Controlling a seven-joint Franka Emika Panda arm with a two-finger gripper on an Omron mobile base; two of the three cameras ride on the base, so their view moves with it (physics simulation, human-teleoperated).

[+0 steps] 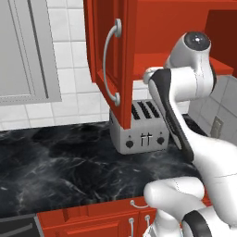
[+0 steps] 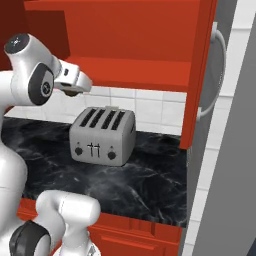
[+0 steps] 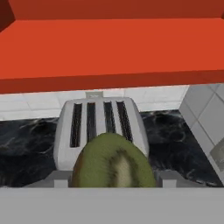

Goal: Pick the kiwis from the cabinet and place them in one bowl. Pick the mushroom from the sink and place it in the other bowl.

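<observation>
A kiwi (image 3: 113, 162) is sitting gripped in the half-closed pincer (image 3: 113, 177), hanging higher than the toaster (image 3: 99, 127), in front of the cabinet (image 3: 109, 48) shelf.

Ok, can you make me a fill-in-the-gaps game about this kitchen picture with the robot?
1. The end effector holds a green cut ____.
2. The silver four-slot toaster stands on the black marble ____.
3. The glossy red wall cabinet has its door swung ____.
4. The long curved silver handle is fixed to the cabinet's ____.

Missing words: kiwi; counter; open; door
</observation>
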